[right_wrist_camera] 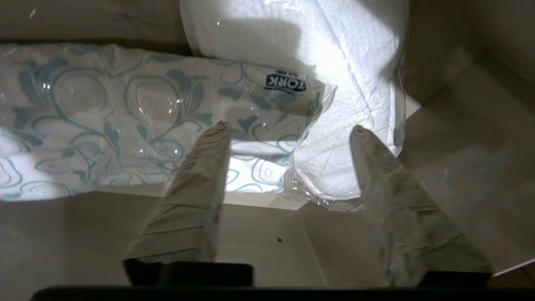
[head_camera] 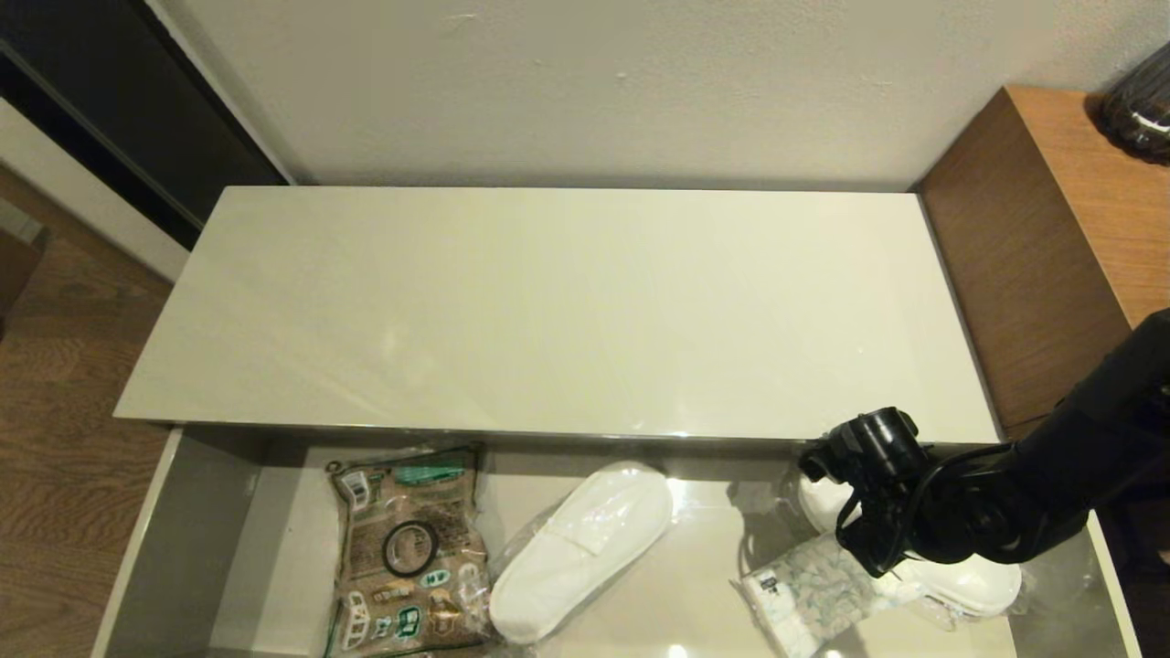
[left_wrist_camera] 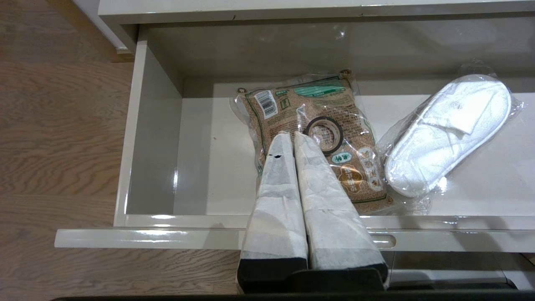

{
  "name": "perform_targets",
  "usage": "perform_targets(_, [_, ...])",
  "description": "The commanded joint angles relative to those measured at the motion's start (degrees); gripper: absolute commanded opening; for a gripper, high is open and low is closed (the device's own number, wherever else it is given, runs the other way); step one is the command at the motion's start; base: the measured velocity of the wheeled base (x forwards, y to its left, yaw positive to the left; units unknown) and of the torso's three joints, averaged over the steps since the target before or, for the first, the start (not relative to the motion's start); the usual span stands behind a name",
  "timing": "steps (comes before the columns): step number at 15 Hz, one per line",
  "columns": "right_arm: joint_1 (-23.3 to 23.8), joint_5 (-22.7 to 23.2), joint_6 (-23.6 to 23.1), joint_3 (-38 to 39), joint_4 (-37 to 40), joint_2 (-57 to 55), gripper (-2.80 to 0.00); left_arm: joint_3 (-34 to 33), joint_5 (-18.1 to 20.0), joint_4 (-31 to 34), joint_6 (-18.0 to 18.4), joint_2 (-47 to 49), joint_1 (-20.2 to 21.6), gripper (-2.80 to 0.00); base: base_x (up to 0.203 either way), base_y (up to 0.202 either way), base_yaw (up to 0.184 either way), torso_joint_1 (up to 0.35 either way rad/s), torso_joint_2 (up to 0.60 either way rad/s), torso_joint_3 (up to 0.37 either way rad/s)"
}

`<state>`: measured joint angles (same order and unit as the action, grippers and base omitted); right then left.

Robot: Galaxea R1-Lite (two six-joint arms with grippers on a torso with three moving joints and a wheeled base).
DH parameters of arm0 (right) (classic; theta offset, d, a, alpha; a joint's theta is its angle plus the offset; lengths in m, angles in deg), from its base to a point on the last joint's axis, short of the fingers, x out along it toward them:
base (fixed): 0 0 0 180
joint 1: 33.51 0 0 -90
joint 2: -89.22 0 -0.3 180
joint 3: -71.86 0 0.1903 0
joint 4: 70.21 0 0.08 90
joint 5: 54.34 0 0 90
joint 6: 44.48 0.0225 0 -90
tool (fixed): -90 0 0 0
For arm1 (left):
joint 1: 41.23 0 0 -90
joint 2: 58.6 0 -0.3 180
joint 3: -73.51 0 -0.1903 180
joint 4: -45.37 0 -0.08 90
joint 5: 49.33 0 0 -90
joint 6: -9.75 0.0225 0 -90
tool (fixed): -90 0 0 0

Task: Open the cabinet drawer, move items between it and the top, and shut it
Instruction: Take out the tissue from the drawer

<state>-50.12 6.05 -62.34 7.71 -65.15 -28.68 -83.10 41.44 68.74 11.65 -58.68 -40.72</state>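
Note:
The cabinet drawer (head_camera: 183, 539) stands pulled out below the glossy cream top (head_camera: 567, 311), which carries nothing. At the drawer's right end a tissue pack (head_camera: 809, 589) with teal swirls and a small blue label lies partly on a wrapped white slipper (head_camera: 973, 580). My right gripper (right_wrist_camera: 288, 127) hangs open just above them, one fingertip over the tissue pack (right_wrist_camera: 104, 117), the other over the slipper (right_wrist_camera: 347, 62). A second wrapped slipper (head_camera: 580, 548) lies mid-drawer. My left gripper (left_wrist_camera: 292, 133) is shut and empty, reaching over the drawer front (left_wrist_camera: 146, 236).
A brown printed bag (head_camera: 407, 548) with a black ring lies left of the middle slipper. The drawer's far left floor (left_wrist_camera: 209, 167) is bare. A taller brown wooden unit (head_camera: 1051, 238) flanks the cabinet on the right, with a dark glass object (head_camera: 1138, 110) on it.

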Motion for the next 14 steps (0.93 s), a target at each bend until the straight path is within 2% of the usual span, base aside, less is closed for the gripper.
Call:
perform_targets(1, [0.1, -0.2, 0.0, 0.0, -0.6, -0.8, 0.0, 0.1, 0.0, 0.0, 0.0, 0.1, 0.0, -2.8, 0.0, 0.0, 0.0, 0.0, 0.0, 0.0])
perform_targets(6, [0.0, -0.3, 3.7, 4.0, -1.5, -3.0, 0.0, 0.1, 0.0, 0.0, 0.0, 0.1, 0.0, -2.8, 0.0, 0.0, 0.0, 0.0, 0.0, 0.0])
perform_targets(9, [-0.1, 0.3, 7.4, 7.6, -6.9, -7.1, 0.0, 0.0, 0.0, 0.0, 0.0, 0.1, 0.0, -2.8, 0.0, 0.0, 0.0, 0.0, 0.0, 0.0])
perform_targets(12, [0.0, 0.6, 7.7, 8.2, -13.8, -12.1, 0.0, 0.0, 0.0, 0.0, 0.0, 0.1, 0.0, -2.8, 0.0, 0.0, 0.0, 0.0, 0.0, 0.0])
perform_targets(14, [0.0, 2.3, 7.0, 5.3, -16.6, -14.7, 0.0, 0.0, 0.0, 0.0, 0.0, 0.1, 0.0, -2.8, 0.0, 0.0, 0.0, 0.0, 0.0, 0.0])
